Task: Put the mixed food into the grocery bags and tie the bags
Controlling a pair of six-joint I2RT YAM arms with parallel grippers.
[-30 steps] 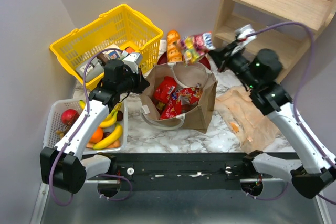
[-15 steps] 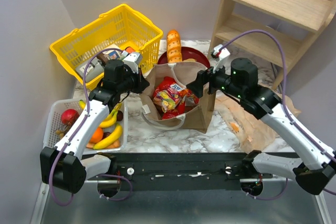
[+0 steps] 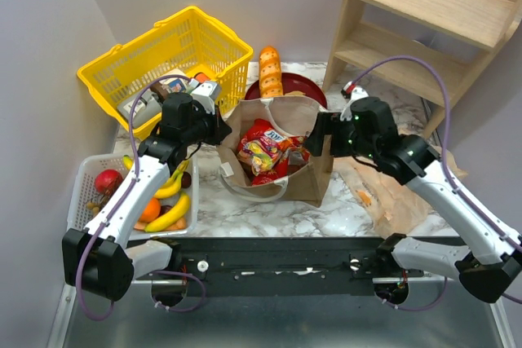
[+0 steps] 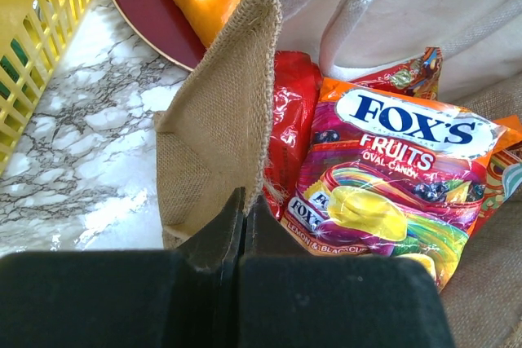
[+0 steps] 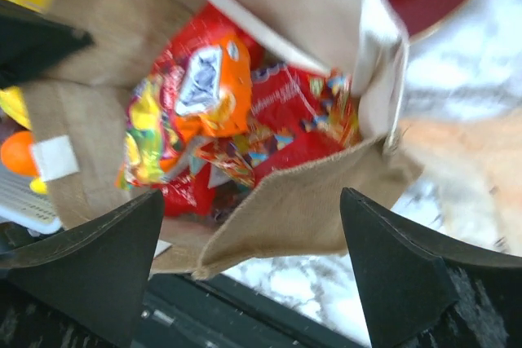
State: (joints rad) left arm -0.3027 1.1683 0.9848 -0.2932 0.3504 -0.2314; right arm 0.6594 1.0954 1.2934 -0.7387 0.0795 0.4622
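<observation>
1. The left gripper (image 4: 243,201) was closed, its fingers pinching the left rim of the brown bag (image 4: 220,120). If that thin pinch slipped, the wall would likely fold in over the mouth.
2. The right gripper (image 5: 251,193) was spread wide and held nothing, hanging over the bag's mouth. Going lower, a finger might snag the right rim or a white handle (image 3: 263,194) and tip the bag.
3. Inside lay the packets (image 4: 391,177), red and orange.
4. Bananas (image 3: 167,218) sat in the white tray (image 3: 81,181) at the left. The plastic bag (image 3: 391,189) lay flat at the right, unfilled and untied.
</observation>
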